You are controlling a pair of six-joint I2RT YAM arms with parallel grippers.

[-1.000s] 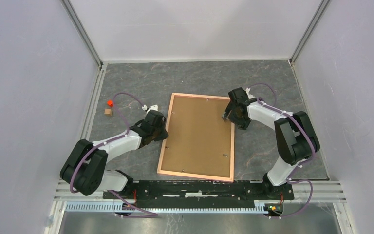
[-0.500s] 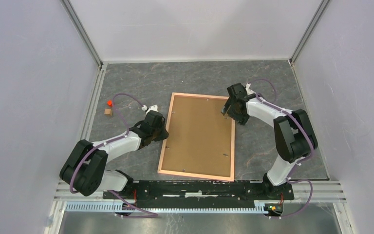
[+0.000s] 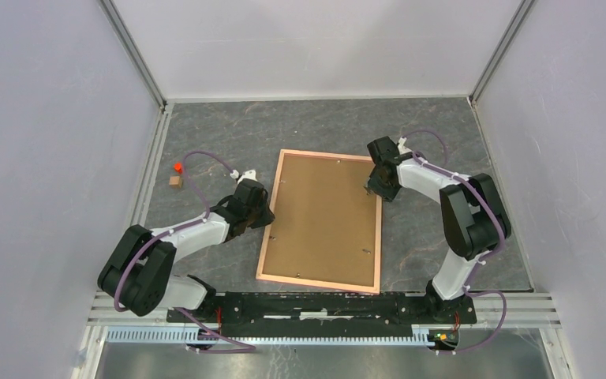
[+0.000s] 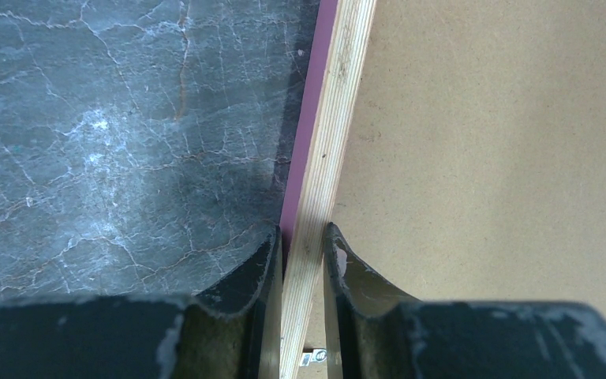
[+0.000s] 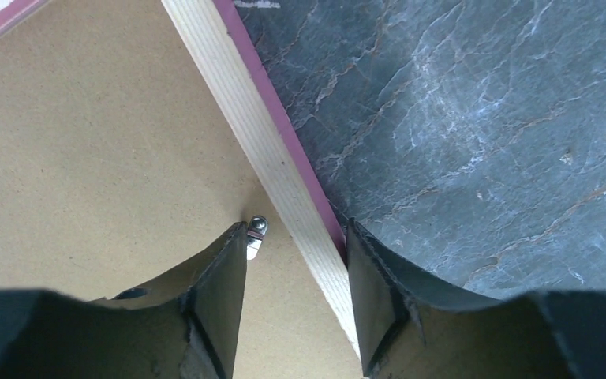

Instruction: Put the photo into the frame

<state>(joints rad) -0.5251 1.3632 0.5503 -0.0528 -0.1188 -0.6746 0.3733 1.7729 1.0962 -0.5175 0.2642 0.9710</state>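
Frame (image 3: 318,284) fills table (image 3: 316,126) centre; small blocks (image 3: 174,181) near left wall (image 3: 47,158); far side open.

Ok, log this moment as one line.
left gripper shut on left rail of salmon-pink rectangular frame | right gripper open astride right rail | brown backing board fills frame | photo unseen

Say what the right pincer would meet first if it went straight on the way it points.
The right pincer would probably meet the frame, its wooden rail between the fingers; depth unclear.
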